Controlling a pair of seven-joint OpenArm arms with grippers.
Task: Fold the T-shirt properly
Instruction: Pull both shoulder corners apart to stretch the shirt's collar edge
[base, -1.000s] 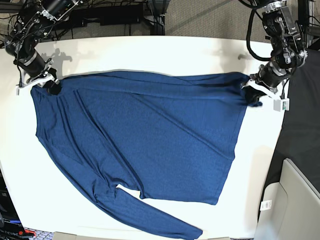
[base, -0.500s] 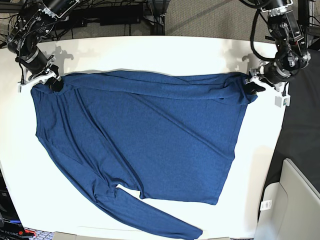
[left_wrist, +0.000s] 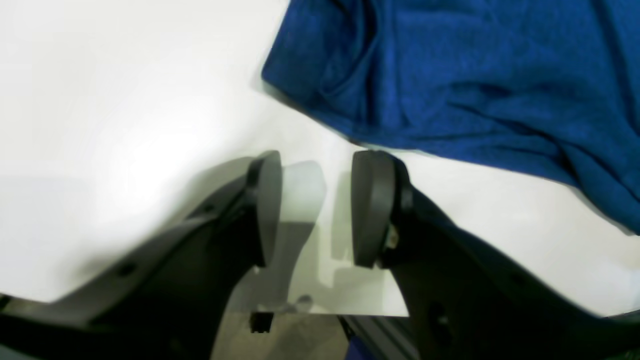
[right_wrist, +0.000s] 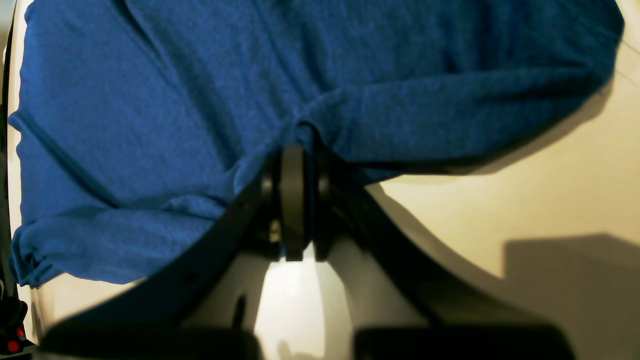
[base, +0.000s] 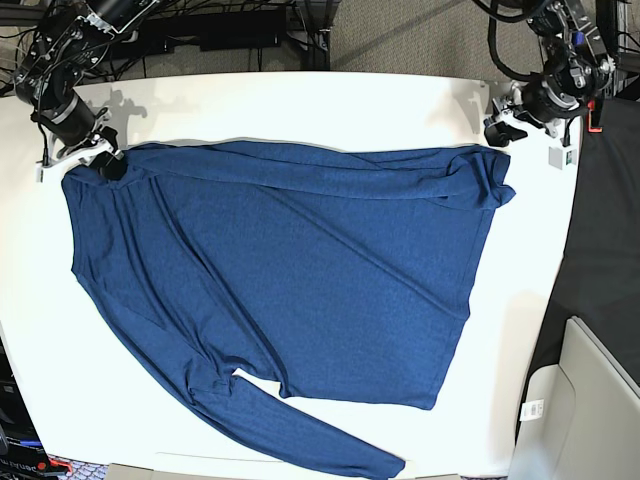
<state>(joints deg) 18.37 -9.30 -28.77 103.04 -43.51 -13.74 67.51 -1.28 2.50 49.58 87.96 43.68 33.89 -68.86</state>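
The dark blue T-shirt (base: 300, 270) lies spread on the white table (base: 300, 100), its top edge folded over along the far side and one long sleeve trailing to the front edge. My right gripper (base: 105, 163) is at the shirt's far left corner; in the right wrist view the gripper (right_wrist: 295, 150) is shut on a pinch of the T-shirt (right_wrist: 175, 100). My left gripper (base: 497, 128) hangs above the table beyond the shirt's far right corner. In the left wrist view it (left_wrist: 316, 175) is open with nothing between its fingers, and the T-shirt (left_wrist: 475, 65) lies just ahead of it.
Black cables (base: 230, 25) and carpet lie behind the table's far edge. A dark floor strip runs along the table's right edge, with a pale grey bin (base: 590, 400) at the lower right. The sleeve end reaches the table's front edge.
My left gripper has opened, let go of the shirt's far right corner and drawn back. That corner now rests on the table. The right gripper keeps its hold.
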